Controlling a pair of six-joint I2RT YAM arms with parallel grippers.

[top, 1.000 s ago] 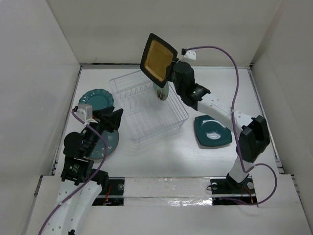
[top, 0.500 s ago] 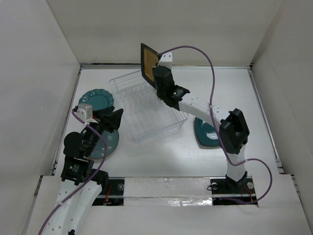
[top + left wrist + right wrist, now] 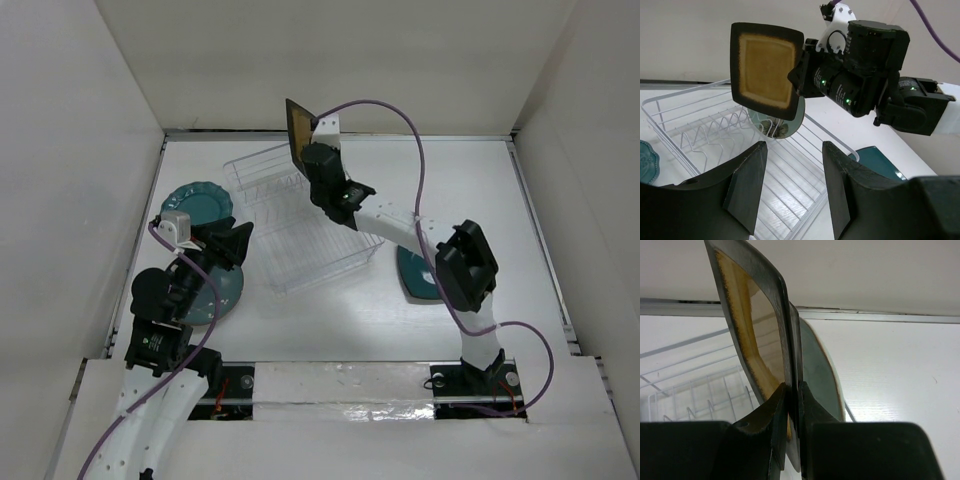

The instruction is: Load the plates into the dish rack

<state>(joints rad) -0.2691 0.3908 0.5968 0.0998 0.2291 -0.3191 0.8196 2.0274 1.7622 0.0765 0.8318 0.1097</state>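
Right gripper [image 3: 790, 387]: clamped on yellow plate [image 3: 765, 70] by its edge, above rack [image 3: 310, 250].
Risk: it could knock the slotted green plate [image 3: 796, 116] or miss its pegs.
Left gripper [image 3: 792, 155]: part open, empty.

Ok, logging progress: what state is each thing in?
Square mustard-yellow ceramic plate: upright, clamped in right hand, above clear plastic dish rack.
Pale green round plate: standing in rack.
Scalloped teal plate: on table.
Round teal-blue plate: on table.
Squarish dark teal plate: on table.
Left hand: open, empty.
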